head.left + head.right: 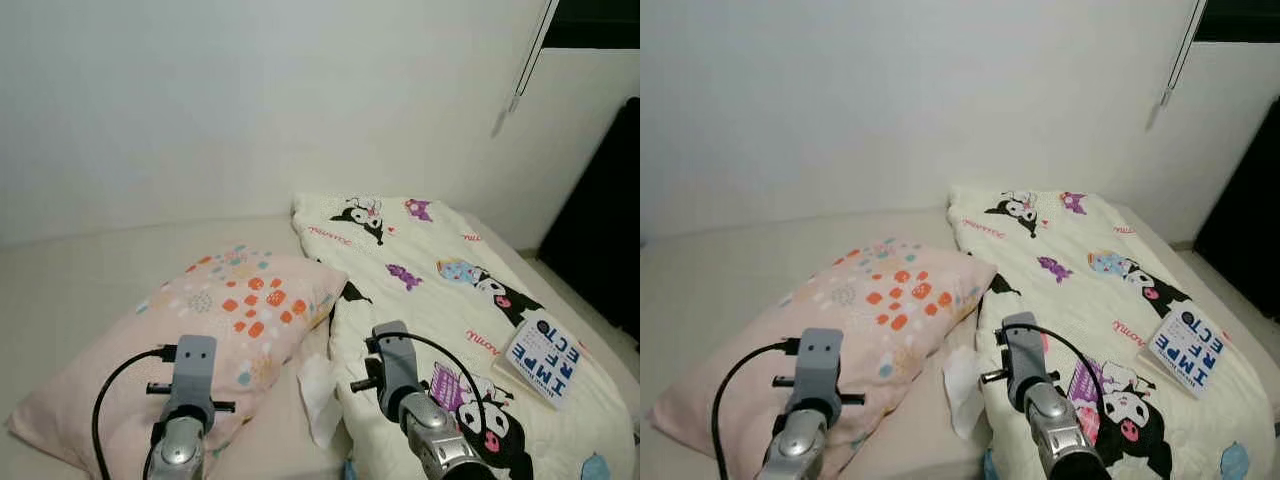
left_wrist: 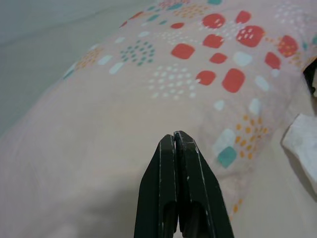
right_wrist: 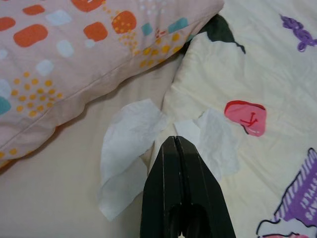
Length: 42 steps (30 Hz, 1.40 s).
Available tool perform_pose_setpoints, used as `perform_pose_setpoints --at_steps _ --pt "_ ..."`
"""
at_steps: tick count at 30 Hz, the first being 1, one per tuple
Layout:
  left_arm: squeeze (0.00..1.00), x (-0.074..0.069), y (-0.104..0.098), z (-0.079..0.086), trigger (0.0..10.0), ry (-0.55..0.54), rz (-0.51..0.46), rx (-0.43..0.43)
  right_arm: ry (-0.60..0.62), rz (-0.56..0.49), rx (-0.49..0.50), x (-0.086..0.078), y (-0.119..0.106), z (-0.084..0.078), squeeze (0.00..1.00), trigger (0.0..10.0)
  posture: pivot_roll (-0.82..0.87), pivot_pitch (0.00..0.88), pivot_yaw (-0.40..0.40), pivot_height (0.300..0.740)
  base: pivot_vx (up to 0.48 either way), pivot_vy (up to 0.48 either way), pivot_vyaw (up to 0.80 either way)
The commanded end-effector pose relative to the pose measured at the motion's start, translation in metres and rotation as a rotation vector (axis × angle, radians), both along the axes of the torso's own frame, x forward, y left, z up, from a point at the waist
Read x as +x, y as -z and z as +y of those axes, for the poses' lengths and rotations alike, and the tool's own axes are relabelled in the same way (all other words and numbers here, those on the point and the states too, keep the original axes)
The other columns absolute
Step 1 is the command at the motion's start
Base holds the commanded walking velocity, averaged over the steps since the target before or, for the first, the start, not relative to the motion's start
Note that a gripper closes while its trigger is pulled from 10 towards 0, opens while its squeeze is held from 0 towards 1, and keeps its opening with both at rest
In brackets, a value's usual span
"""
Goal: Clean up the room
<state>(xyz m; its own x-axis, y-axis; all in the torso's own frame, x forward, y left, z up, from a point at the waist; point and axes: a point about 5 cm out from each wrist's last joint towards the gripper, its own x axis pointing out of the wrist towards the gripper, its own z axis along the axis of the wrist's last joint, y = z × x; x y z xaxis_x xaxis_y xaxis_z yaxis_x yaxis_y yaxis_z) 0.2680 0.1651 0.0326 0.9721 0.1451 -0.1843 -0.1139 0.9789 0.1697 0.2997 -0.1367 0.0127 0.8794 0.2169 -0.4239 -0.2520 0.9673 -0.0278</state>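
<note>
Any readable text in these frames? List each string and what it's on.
"IMPE" / "ECT", large blue letters on the white book lying on the blanket; its last line reads "ECTO" in the right eye view.
Red cursive script repeated across the cartoon blanket: too small and blurred to read.
Pillow: a dot and patch pattern, no text.
White tissue: no text.

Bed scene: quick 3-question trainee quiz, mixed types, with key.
1. True or false: the book lies on the pillow.
2. The white tissue lies: A) between pillow and blanket B) on the book C) on the pillow.
3. Fill in: the jaws of the right gripper and the left gripper are both ____.

Key: 1 false, it lies on the blanket. 2 A. 3 shut.
</note>
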Motion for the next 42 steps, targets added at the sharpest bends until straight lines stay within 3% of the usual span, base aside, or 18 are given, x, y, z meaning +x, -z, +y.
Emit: perform_pose_setpoints --at_steps 1,9,18,30,42 --pt "0.0 -0.002 0.003 0.004 10.0 0.014 0.01 0.024 0.001 -0.027 -0.007 0.001 -0.002 -0.001 0.0 10.0 0.03 0.061 -0.036 0.636 0.0 0.0 0.0" --pt "0.0 -0.004 0.006 0.012 10.0 0.033 0.011 0.022 0.054 -0.116 -0.131 0.002 -0.008 -0.013 0.0 10.0 0.03 0.054 -0.03 0.631 0.0 0.0 0.0" --pt "0.0 -0.008 0.005 0.009 10.0 0.114 0.001 0.056 0.088 -0.111 -0.099 0.0 -0.007 -0.018 0.0 10.0 0.03 0.058 -0.029 0.612 0.0 0.0 0.0" --pt "0.0 -0.01 -0.002 -0.005 10.0 0.265 -0.031 0.02 0.108 -0.152 -0.077 0.008 -0.017 -0.015 0.0 10.0 0.04 0.075 -0.029 0.598 0.0 0.0 0.0" --pt "0.0 -0.01 -0.012 0.005 10.0 0.331 -0.053 0.036 0.056 -0.194 -0.097 0.023 -0.034 -0.011 0.0 10.0 0.05 0.124 -0.026 0.583 0.0 0.0 0.0"
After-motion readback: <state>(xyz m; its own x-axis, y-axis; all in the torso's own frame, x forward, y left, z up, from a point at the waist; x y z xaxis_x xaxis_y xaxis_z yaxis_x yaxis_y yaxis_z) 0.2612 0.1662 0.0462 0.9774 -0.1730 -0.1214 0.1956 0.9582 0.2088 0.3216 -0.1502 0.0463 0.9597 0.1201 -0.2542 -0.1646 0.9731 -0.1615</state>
